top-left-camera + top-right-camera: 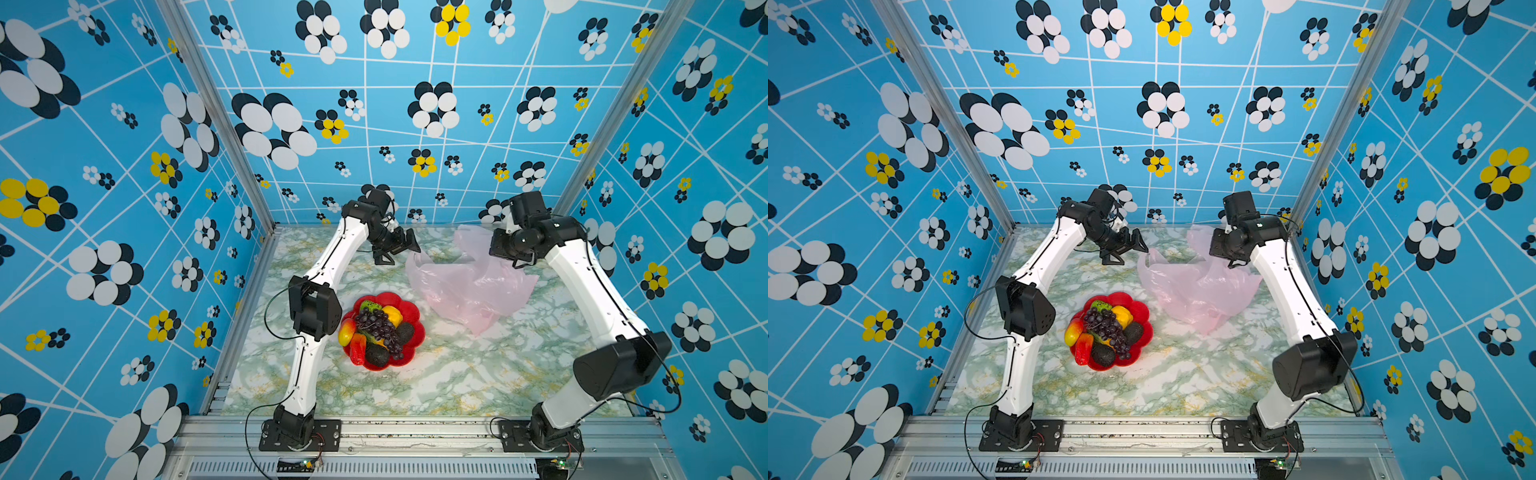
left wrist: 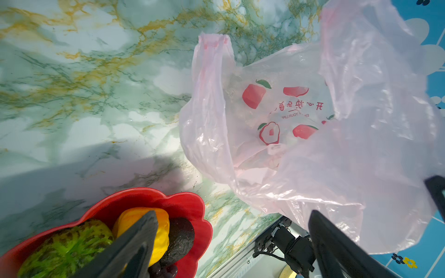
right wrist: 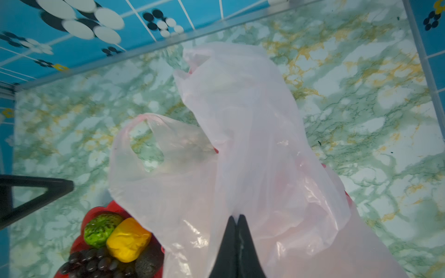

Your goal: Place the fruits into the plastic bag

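Two arm bases sat on the front rail (image 1: 415,428). Beyond them the marbled table (image 1: 478,374) lay bare across its near strip and near right corner. Farther in, left of centre, a red dish (image 1: 411,309) held all the fruits (image 1: 376,332) in a heap, its left rim just beside the left arm's elbow (image 1: 313,309). The grape bunch (image 1: 380,328) lay on top, its long axis slanting from far left to near right.

Behind and to the right of the dish, near it, the pink bag (image 1: 469,286) lay crumpled. Its long axis ran near to far, with a closed corner pointing toward the front and the handles toward the back wall (image 1: 415,124). One handle (image 1: 415,264) stood up as a loop at the bag's left edge.

The left gripper (image 1: 400,252) hung just beside that loop, its jaws spread wide and holding nothing. The right gripper (image 3: 237,221) was pressed together, pinching a fold of the bag's far right part and holding it off the table. That raised part was close to the back wall, leaving little room there.
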Controlling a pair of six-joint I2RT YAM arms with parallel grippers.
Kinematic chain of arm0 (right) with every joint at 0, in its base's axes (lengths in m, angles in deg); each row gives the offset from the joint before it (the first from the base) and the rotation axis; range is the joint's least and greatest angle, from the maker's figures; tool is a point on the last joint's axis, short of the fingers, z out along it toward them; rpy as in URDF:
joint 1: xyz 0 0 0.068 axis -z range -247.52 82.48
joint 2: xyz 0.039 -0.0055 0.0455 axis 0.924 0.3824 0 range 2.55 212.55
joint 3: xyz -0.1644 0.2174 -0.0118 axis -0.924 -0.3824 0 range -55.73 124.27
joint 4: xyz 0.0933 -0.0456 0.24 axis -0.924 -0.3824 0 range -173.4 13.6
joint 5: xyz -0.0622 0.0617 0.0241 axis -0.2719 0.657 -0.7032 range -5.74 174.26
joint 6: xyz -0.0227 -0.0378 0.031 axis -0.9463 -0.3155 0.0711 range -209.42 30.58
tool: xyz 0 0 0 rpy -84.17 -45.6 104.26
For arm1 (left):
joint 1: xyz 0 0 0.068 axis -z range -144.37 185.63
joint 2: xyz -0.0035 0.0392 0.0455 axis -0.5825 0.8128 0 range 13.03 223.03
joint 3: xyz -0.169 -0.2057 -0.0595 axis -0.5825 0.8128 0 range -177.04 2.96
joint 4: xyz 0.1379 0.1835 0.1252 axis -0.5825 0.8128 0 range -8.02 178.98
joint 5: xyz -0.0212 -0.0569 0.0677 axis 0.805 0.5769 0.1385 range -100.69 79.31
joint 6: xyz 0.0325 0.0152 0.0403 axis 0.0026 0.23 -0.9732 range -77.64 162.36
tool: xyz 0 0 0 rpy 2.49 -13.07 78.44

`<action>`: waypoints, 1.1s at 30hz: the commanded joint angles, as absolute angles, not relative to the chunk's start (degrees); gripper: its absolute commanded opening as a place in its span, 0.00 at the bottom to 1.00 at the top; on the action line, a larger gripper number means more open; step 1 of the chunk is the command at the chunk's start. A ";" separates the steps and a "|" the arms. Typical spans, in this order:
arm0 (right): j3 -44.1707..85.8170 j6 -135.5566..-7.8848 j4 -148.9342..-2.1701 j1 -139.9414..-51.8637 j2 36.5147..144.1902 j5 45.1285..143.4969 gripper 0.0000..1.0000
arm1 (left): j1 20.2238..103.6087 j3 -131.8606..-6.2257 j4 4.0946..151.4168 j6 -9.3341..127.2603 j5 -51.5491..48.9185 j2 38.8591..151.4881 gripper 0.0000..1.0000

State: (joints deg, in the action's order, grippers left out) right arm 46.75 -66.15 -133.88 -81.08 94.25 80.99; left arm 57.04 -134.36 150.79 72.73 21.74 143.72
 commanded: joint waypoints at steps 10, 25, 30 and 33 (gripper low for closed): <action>28.63 -59.99 -124.69 -81.14 81.05 86.37 0.00 | 58.92 -141.18 150.33 72.20 23.84 153.13 0.99; 24.93 -58.29 -123.66 -81.23 78.75 87.50 0.00 | 62.03 -143.69 148.86 72.96 23.92 159.40 0.83; 24.52 -57.91 -123.75 -81.32 78.51 87.86 0.00 | 62.61 -143.66 147.43 74.08 23.97 160.77 0.67; 24.54 -57.88 -123.83 -81.33 78.40 87.78 0.00 | 62.72 -143.65 147.17 74.39 24.31 161.56 0.59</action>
